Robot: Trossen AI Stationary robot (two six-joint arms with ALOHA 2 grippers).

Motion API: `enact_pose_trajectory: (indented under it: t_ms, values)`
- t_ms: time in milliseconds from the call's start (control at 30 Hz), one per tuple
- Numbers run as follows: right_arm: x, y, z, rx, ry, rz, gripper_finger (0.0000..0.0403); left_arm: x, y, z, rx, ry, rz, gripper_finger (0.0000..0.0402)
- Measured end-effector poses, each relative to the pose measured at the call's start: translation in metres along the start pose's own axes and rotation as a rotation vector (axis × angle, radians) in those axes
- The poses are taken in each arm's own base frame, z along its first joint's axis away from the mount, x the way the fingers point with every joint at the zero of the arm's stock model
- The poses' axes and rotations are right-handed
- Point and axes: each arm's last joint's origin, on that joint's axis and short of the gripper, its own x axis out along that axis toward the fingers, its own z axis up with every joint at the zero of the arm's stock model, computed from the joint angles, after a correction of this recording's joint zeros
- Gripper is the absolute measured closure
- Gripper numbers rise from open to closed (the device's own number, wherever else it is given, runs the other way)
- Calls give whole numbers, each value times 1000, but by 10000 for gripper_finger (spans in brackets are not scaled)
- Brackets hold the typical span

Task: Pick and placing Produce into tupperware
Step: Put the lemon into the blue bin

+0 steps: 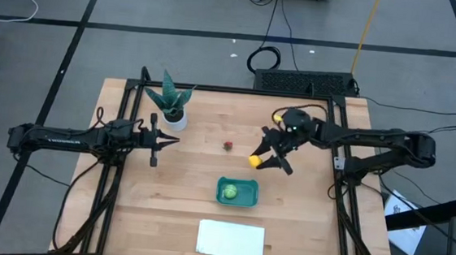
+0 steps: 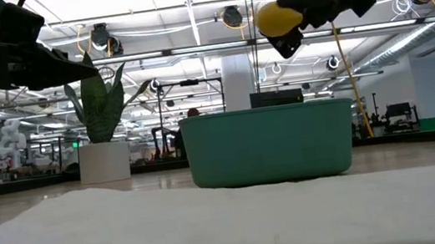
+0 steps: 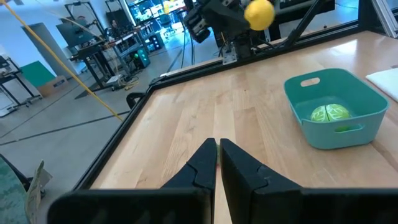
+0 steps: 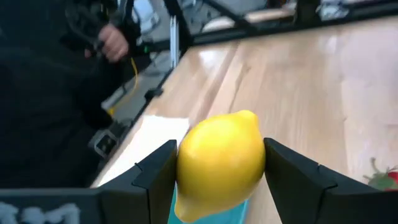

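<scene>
**Lemon held above the table**

Right gripper point(image 1: 263, 160) clamps the lemon point(image 1: 254, 160) in the air, just beyond the tub point(image 1: 237, 192), which holds the green fruit point(image 1: 228, 193). Red fruit point(image 1: 228, 145) lies farther back. Left gripper point(image 1: 168, 140) waits shut near the plant point(image 1: 171, 103).

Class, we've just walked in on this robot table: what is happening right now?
The right gripper holds a yellow toy lemon in the air, just beside the small teal plastic tub. A light green round toy fruit already lies in the tub; a small dark red one sits on the wooden table. The left gripper waits shut near the potted plant.
</scene>
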Motion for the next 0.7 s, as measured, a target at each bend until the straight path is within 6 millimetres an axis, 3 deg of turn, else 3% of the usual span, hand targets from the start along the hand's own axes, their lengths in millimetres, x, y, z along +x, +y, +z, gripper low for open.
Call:
enact_pose_trajectory:
  t_ms: [433,700]
  values:
    - [27,-10,20,-109,327,-54,202,0,0,0,9,1,5,376]
    - [57,-10,6,-212,502,-2,202,0,0,0,10,2,5,376]
